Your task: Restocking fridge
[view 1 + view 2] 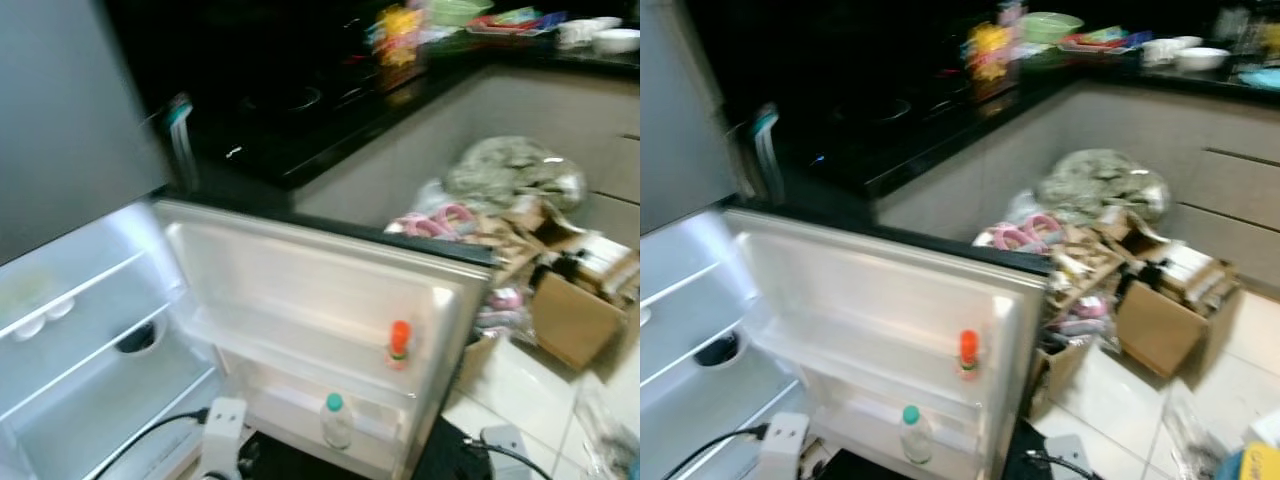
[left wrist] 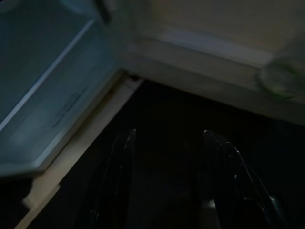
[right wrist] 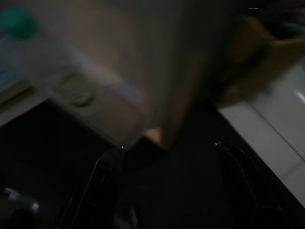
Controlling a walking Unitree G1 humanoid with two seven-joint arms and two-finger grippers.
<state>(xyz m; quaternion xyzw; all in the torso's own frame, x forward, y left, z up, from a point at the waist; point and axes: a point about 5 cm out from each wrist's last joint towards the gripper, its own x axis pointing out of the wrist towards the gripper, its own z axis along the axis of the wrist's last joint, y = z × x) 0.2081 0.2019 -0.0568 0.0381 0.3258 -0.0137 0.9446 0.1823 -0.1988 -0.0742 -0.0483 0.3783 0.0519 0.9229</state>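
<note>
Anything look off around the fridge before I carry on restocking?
Yes. A heap of clutter, with bags, packaging and an open cardboard box, lies spilled over the floor tiles right beside the open fridge door. On the door shelves, the orange-capped bottle and green-capped bottle stand upright.

The fridge door [image 1: 300, 290] swings wide open; its racks hold two bottles [image 1: 399, 343] at 5 o'clock, while interior shelves [image 1: 90, 330] at 8 o'clock lie mostly bare.

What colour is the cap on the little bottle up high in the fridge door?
Orange cap; clearest in the left eye view.
</note>
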